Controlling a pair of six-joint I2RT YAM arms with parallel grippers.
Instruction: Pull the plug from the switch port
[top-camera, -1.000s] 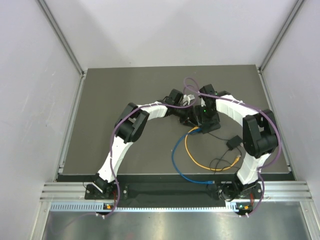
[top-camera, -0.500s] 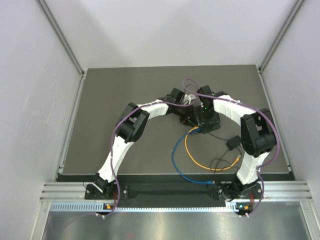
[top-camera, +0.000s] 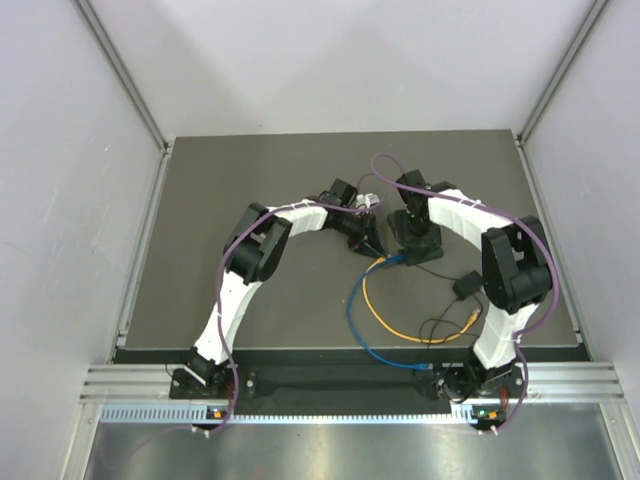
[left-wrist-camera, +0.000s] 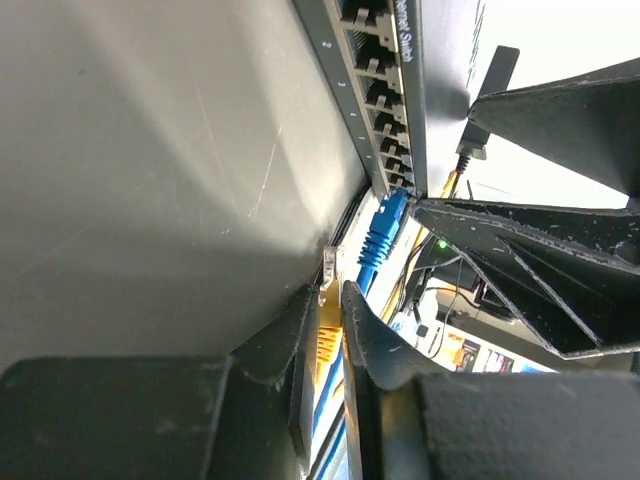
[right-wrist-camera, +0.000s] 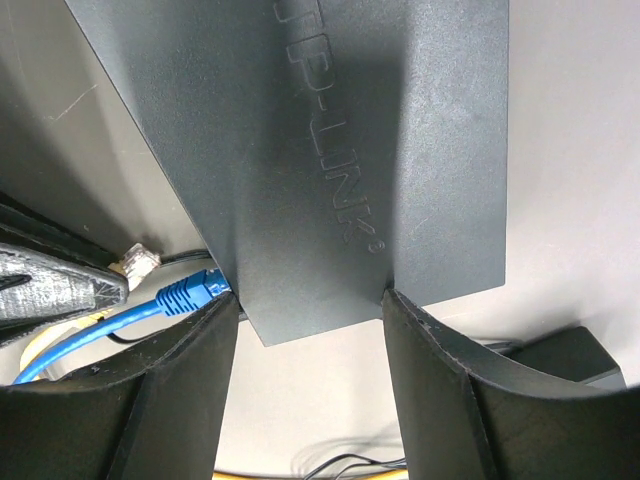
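from my seat the pull looks done, or all but done. the left gripper (left-wrist-camera: 330, 296) is pinched nearly closed on the yellow plug (left-wrist-camera: 327, 338). the plug's clear tip pokes out past the fingertips, apart from the ports (left-wrist-camera: 372, 95) and pointing at none of them. the blue plug (left-wrist-camera: 380, 235) sits seated in the switch (right-wrist-camera: 340, 150), just beside the yellow one, and i'd leave it alone. i cannot tell which socket the yellow plug belongs to.

the right gripper (right-wrist-camera: 308, 298) stands about half open, straddling a corner of the switch with a finger against each edge. i read that as a bracing hold that pins the box flat on the table (top-camera: 250, 190), a little right of centre.

what is left, as i judge it: carry the plug clear, let go, then release the switch.

room is tight on the right. the right gripper's fingers and the blue plug crowd the port face, and the left fingers ride low over the table. to the left and far side the table is bare, well away from any edge, so i'd back off that way. the yellow cable (top-camera: 400, 325) loops toward the near edge beside the blue cable (top-camera: 365, 345), and the adapter (top-camera: 466, 285) lies by the right arm. i judge those the likeliest snags.
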